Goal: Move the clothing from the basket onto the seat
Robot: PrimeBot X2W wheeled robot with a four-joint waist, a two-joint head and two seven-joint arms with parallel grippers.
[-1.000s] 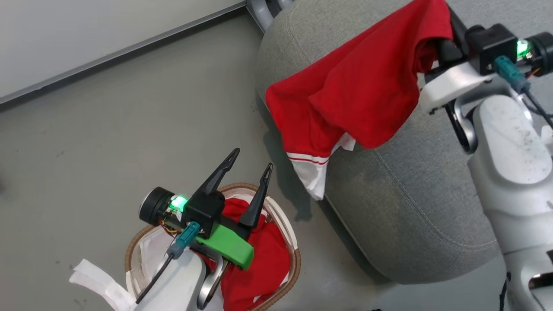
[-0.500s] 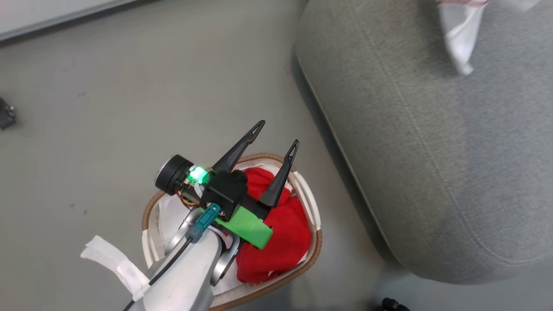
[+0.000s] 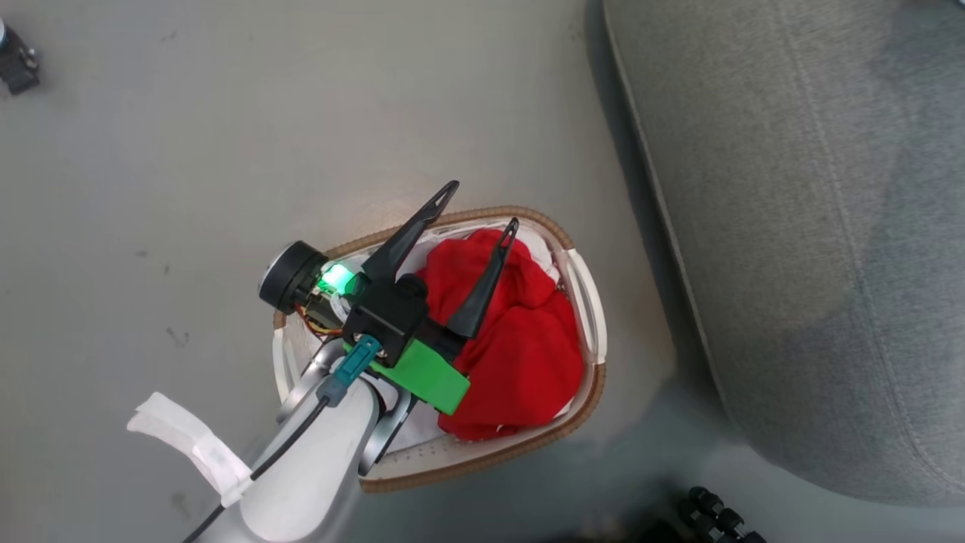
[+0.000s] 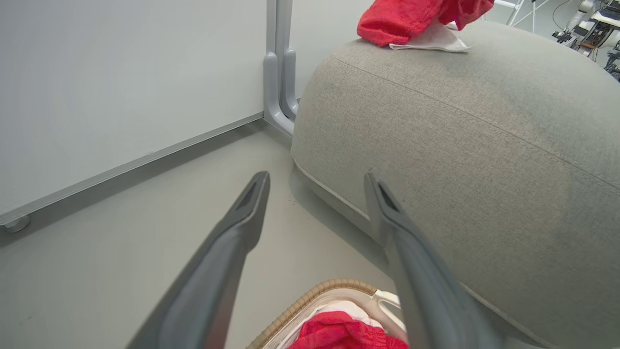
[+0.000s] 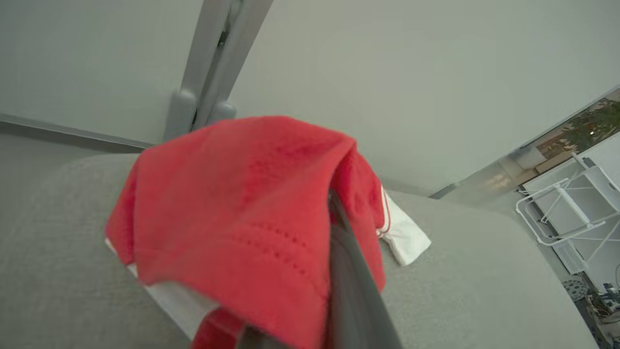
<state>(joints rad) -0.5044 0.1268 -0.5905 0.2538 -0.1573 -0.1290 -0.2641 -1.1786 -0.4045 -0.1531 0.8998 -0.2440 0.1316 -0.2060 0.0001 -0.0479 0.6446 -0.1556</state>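
The white basket with a brown woven rim stands on the floor, holding bunched red clothing. My left gripper hangs open just above it, fingers spread, nothing between them. In the left wrist view the left gripper points toward the grey seat, with the basket at the bottom edge. A red garment with white trim lies on top of the seat. In the right wrist view that red garment drapes over my right gripper, which is shut on it above the seat.
The seat rises close to the basket's right side. A small black object lies on the grey floor at far left, and a black knobbly part at the bottom. A white wall with a grey post stands behind.
The head camera has tilted down, so the basket now sits mid-picture and the right arm with its red garment has left that view. The left gripper stays open over the basket.
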